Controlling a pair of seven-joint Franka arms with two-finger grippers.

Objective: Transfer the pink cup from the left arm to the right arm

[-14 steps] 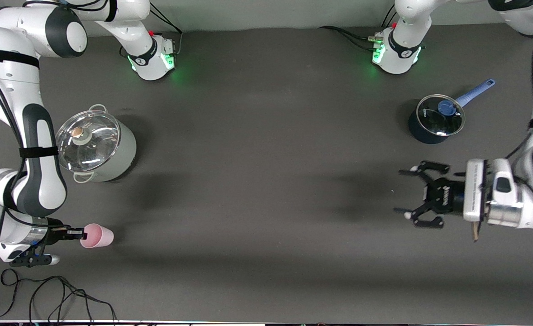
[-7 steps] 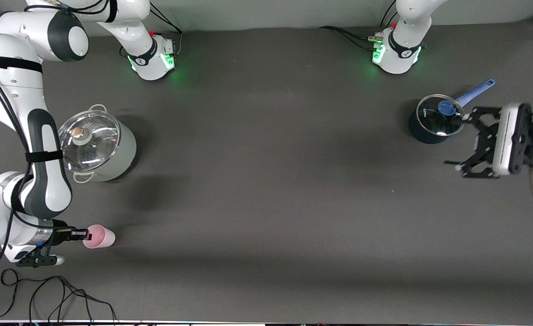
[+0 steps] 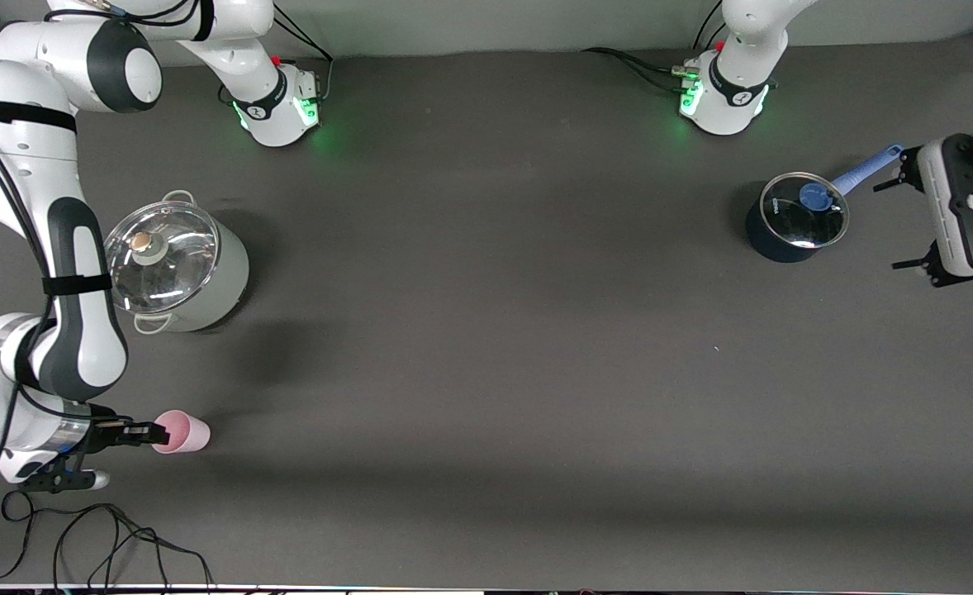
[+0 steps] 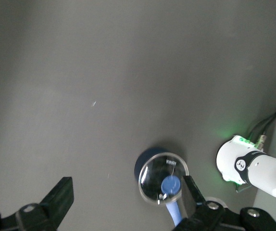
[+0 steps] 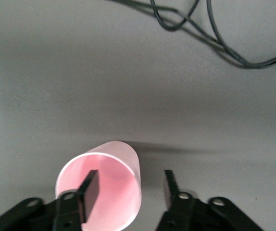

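Observation:
The pink cup (image 3: 187, 432) stands upright on the dark table near the front camera, at the right arm's end, with its mouth toward my right gripper (image 3: 141, 435). In the right wrist view one finger (image 5: 90, 191) is inside the cup (image 5: 119, 163) and the other stands outside its wall with a gap, so the jaws are open and not clamped. My left gripper (image 3: 937, 211) is open and empty, up over the table at the left arm's end beside the blue saucepan. Its fingers frame the left wrist view (image 4: 127, 197).
A steel pot with a glass lid (image 3: 174, 268) stands farther from the front camera than the cup. A blue saucepan with a lid and handle (image 3: 794, 219) stands at the left arm's end and shows in the left wrist view (image 4: 160, 177). Loose black cables (image 3: 82, 537) lie near the cup.
My left arm has pulled back and up, to beside the saucepan. The right gripper and the cup have shifted only slightly.

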